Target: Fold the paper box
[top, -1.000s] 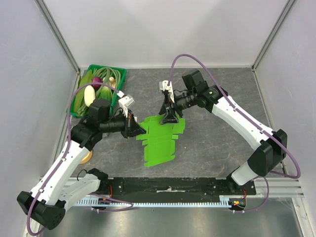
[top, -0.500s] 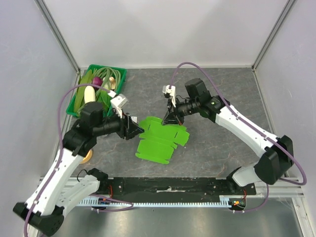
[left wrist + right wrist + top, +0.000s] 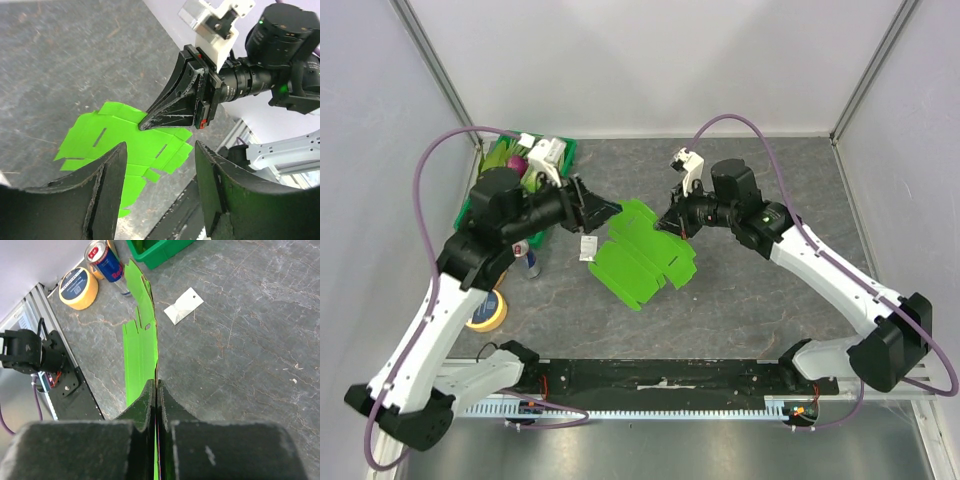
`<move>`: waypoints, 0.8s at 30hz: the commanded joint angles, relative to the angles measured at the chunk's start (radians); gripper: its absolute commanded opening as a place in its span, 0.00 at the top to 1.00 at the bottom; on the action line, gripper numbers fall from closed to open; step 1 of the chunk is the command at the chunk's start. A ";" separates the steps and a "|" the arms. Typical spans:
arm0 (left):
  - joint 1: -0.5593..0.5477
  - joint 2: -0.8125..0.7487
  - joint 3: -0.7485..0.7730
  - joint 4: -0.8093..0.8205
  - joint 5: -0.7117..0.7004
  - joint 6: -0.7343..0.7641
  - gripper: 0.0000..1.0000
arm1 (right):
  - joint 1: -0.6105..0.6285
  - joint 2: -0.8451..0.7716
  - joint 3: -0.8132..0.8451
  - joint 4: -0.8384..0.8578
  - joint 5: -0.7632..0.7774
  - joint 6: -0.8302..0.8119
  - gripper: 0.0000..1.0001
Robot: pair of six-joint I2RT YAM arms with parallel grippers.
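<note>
The paper box (image 3: 642,258) is a flat lime-green card cut-out with slots and flaps, tilted over the middle of the grey table. My right gripper (image 3: 666,225) is shut on its far right edge; in the right wrist view the card (image 3: 140,340) runs edge-on away from the shut fingertips (image 3: 156,386). My left gripper (image 3: 607,210) hangs open just beyond the card's far left corner, touching nothing. In the left wrist view the open fingers (image 3: 107,185) frame the paper box (image 3: 125,137) and the right gripper (image 3: 150,122) pinching it.
A green vegetable crate (image 3: 560,150) sits at the far left, mostly behind my left arm. A drink can (image 3: 531,263), a yellow tape roll (image 3: 487,311) and a white tag (image 3: 588,248) lie left of the card. The black rail (image 3: 660,375) runs along the near edge.
My left gripper opened, let go of the card and rose toward the far side. My right gripper shut on the card's far edge and has tilted it up and turned it.
</note>
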 commanded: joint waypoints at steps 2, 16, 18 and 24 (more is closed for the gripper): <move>-0.067 0.128 0.079 0.062 -0.002 -0.093 0.39 | 0.000 -0.052 -0.029 0.098 0.032 0.093 1.00; -0.105 0.398 0.276 -0.018 -0.154 -0.039 0.37 | -0.002 -0.096 -0.062 0.157 -0.012 0.121 1.00; -0.105 0.416 0.291 -0.038 -0.171 -0.040 0.37 | 0.000 -0.099 -0.061 0.163 -0.012 0.122 1.00; -0.120 0.433 0.274 -0.011 -0.112 -0.060 0.39 | 0.000 -0.086 -0.058 0.187 0.014 0.144 1.00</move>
